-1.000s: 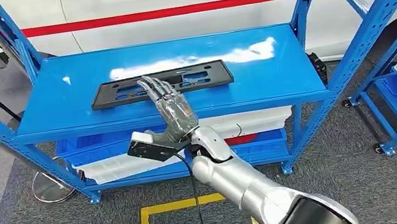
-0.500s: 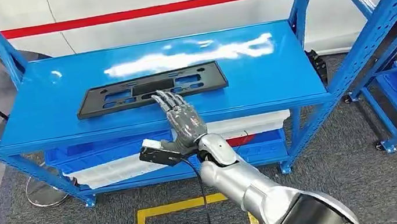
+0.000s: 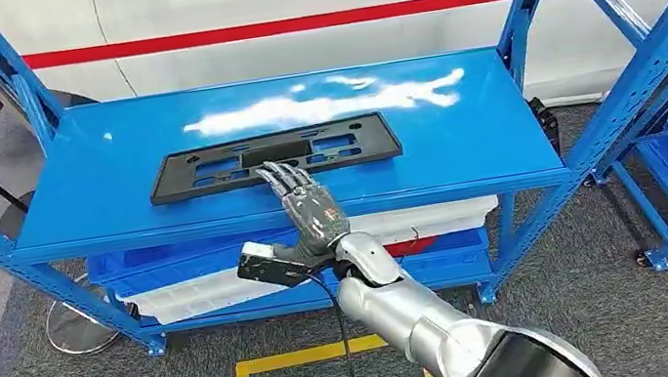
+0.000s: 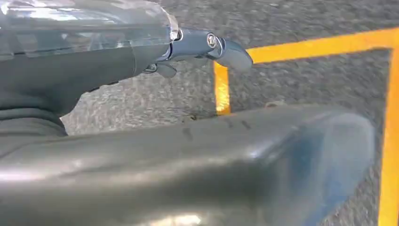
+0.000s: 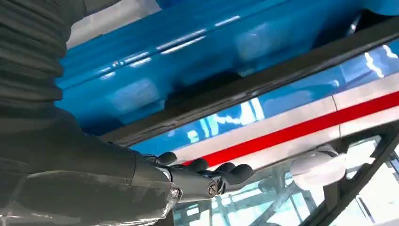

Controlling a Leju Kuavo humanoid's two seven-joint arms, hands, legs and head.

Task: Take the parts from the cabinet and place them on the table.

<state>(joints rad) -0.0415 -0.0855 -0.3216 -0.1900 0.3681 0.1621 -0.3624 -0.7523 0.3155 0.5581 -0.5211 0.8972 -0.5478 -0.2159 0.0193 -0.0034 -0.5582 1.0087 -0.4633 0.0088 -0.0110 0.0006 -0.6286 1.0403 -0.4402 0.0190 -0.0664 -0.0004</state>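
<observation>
A flat black plate frame (image 3: pixel 273 156) with cut-out slots lies lengthwise on the blue cabinet shelf (image 3: pixel 461 136). It sits near the front edge.

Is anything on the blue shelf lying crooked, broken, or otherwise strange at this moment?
Nothing stands out. The black plate frame lies flat on the blue shelf, slightly angled to its front edge, with no visible damage. The right hand reaches over the front edge, its fingers at the frame's near edge.

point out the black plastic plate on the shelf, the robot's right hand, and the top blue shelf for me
black plate (image 3: pixel 343 140), head view, on its bar right of the fingers.
right hand (image 3: pixel 310 209), head view, on the back of the hand.
top blue shelf (image 3: pixel 470 135), head view, on its bare surface right of the plate.
</observation>
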